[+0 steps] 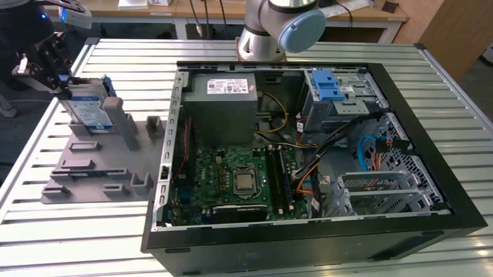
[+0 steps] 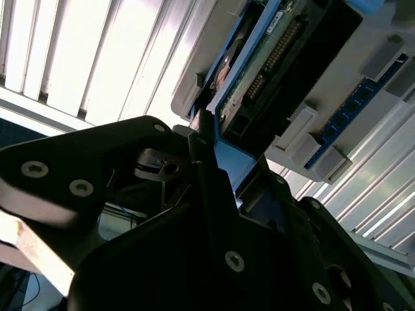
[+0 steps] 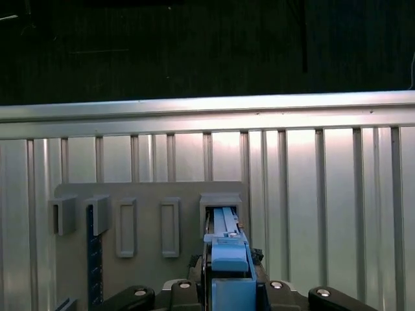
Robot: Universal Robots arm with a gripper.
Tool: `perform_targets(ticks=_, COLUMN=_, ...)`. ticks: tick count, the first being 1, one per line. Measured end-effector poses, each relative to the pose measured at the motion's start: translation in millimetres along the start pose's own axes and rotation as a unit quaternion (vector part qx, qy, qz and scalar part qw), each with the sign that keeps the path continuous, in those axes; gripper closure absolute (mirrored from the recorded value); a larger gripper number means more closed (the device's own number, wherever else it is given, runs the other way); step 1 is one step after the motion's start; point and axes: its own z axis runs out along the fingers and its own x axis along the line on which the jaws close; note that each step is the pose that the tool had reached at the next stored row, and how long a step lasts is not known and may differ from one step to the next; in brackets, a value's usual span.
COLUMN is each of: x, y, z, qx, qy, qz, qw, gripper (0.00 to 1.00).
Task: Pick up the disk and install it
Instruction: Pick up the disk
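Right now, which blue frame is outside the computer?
The blue carrier on the disk, upright in the grey stand at the exterior view's left. The other blue frame sits inside the computer case.

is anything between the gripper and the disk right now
Nothing visible. The gripper is at the disk, fingers closed on its blue frame, while the disk stands in the grey stand.

Disk: lower part is hidden inside the grey stand.
Pincer: cut off by the picture edge in the first wrist view.
Arm: top is cut off in the exterior view.
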Motion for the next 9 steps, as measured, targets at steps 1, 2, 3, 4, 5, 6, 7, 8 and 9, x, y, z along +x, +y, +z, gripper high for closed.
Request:
perform_targets(ticks=1, x=0.1, y=0.0, z=0.0, qx=0.0002, qy=0.0010, qz=-0.004, qw=1.0000, gripper=0.63)
perform_targets(ticks=2, x=0.1, y=0.0, z=-0.1, qx=0.0001, qy=0.0011, qz=-0.004, qw=1.0000, gripper=0.63)
perform_targets(ticks=3, x=0.1, y=0.0, z=-0.1, qx=0.0001, qy=0.0011, qz=-0.004, qw=1.0000, gripper=0.63)
perform_targets(ticks=4, x=0.0, y=0.0, z=-0.1, qx=0.0001, qy=0.0011, qz=-0.004, qw=1.0000, gripper=0.63)
perform_targets(ticks=5, x=0.0, y=0.0, z=0.0, qx=0.0001, qy=0.0011, qz=-0.004, qw=1.0000, gripper=0.63)
perform_targets(ticks=6, x=0.0, y=0.0, z=0.0, qx=0.0001, qy=0.0011, qz=-0.004, qw=1.0000, gripper=0.63)
perform_targets(ticks=7, x=0.0, y=0.0, z=0.0, qx=0.0001, qy=0.0011, qz=-0.004, qw=1.0000, gripper=0.63)
perform_targets(ticks=8, x=0.0, y=0.1, z=0.0, qx=0.0001, qy=0.0010, qz=-0.004, qw=1.0000, gripper=0.63)
perform_targets(ticks=9, x=0.0, y=0.3, z=0.0, qx=0.0002, qy=0.0011, qz=-0.004, qw=1.0000, gripper=0.63)
